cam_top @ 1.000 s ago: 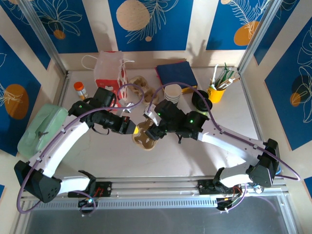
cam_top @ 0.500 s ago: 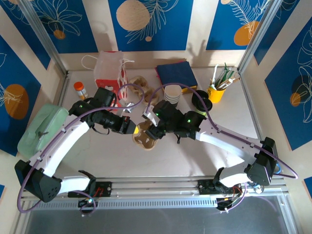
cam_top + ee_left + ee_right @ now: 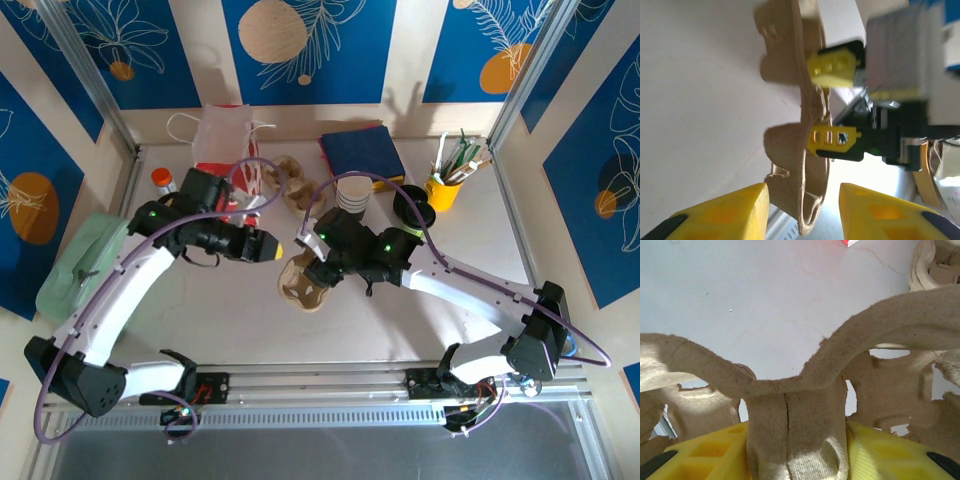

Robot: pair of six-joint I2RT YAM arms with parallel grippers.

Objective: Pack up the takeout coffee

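The right gripper [image 3: 316, 262] pinches the middle ridge of a brown cardboard cup carrier [image 3: 303, 288] near the centre of the table [image 3: 420, 320], its jaws narrowed onto the thin cardboard wall. The left gripper [image 3: 268, 247] hangs just beside the carrier's left side, jaws partly apart and empty. The stack of paper cups [image 3: 353, 190], white inside and uncapped, stands toward the table's far edge, apart from the carrier. A black lid [image 3: 412, 203] lies to its right, near a yellow cup of utensils [image 3: 443, 190].

The step in hand appears to be placing the carrier so it can take a cup. The carrier is held clear of the table. Doing it well likely means lowering the carrier level, with the wells facing up, before the right jaws let go. The ridge is thin and could bend or tear under a twist. The left gripper would do best to stay clear of the wells, leaving an open path back to the cups.
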